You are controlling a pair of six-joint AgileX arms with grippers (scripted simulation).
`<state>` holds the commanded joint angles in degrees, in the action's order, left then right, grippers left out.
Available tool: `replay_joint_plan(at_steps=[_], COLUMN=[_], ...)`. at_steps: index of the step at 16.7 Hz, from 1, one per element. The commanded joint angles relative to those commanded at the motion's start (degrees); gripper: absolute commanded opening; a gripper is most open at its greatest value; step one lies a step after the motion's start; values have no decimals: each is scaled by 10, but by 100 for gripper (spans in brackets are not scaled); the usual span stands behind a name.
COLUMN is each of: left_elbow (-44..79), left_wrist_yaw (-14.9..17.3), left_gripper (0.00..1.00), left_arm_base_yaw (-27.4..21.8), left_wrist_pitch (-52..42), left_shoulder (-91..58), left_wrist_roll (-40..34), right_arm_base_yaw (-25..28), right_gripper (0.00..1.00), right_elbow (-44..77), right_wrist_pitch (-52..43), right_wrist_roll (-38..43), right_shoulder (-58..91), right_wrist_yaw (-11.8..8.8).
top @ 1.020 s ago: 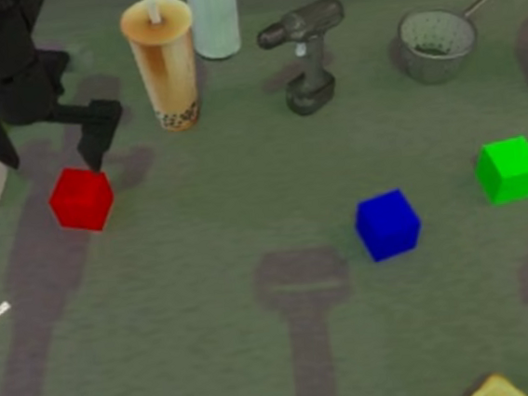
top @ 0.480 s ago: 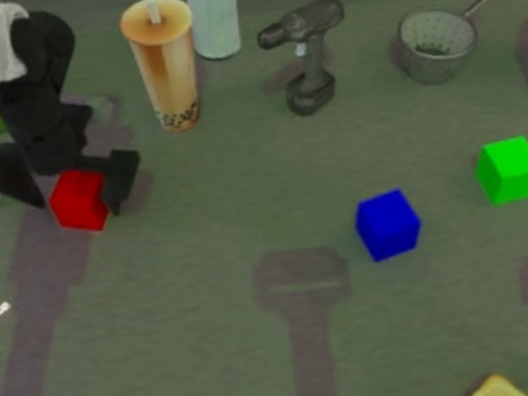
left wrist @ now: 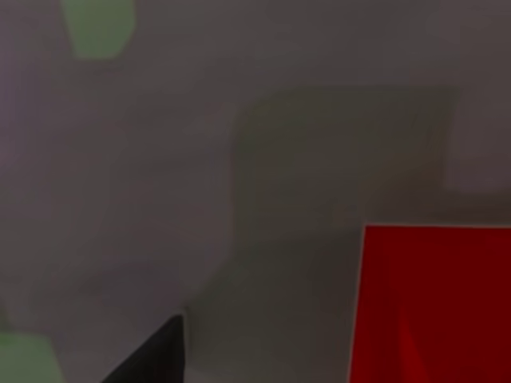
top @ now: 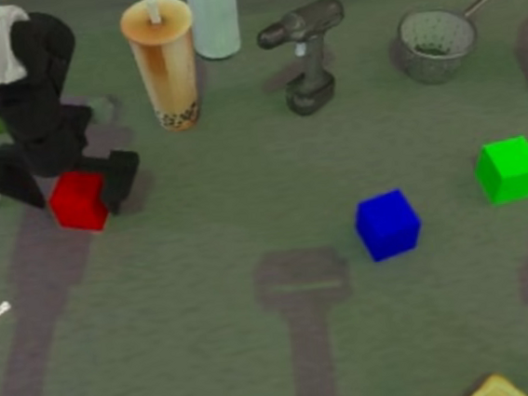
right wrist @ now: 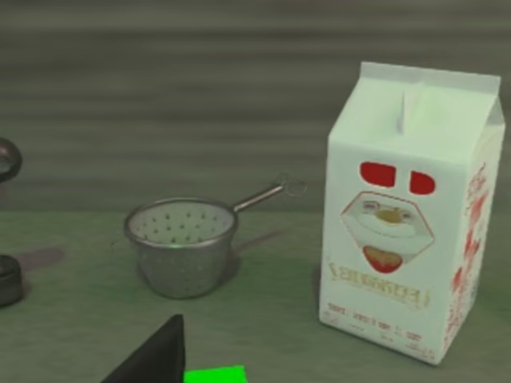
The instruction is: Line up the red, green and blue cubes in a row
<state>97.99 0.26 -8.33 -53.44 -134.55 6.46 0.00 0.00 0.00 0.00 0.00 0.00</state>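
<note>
Red cube [top: 79, 200] sits far left of table, well apart from blue cube [top: 387, 224] and green cube [top: 509, 169] at right. Left gripper [top: 66, 184] straddles it, one finger on each side, spread about cube-wide; grip not confirmed. Judgement: next move carries red rightward. Right arm out of top view.

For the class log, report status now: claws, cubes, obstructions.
Left claw straddling red cube, fingers either side. Right arm out of top view. Blue cube and green cube apart at right, untouched. Path between cubes clear.
</note>
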Motion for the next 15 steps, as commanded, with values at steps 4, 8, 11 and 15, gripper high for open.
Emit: replay_joint_plan(at_steps=[4, 8, 11, 15], left_elbow=[0, 0, 0, 0], left_wrist_yaw=[0, 0, 0, 0], left_gripper=[47, 17, 0, 0], left_arm_base_yaw=[0, 0, 0, 0], left_wrist_pitch=[0, 0, 0, 0], left_shoulder=[0, 0, 0, 0], left_wrist_roll=[0, 0, 0, 0], right_arm_base_yaw=[0, 0, 0, 0], right_gripper=[100, 100, 100, 100], right_elbow=[0, 0, 0, 0], right_wrist_pitch=[0, 0, 0, 0], right_wrist_roll=[0, 0, 0, 0], right_shoulder=[0, 0, 0, 0], right_wrist_yaw=[0, 0, 0, 0])
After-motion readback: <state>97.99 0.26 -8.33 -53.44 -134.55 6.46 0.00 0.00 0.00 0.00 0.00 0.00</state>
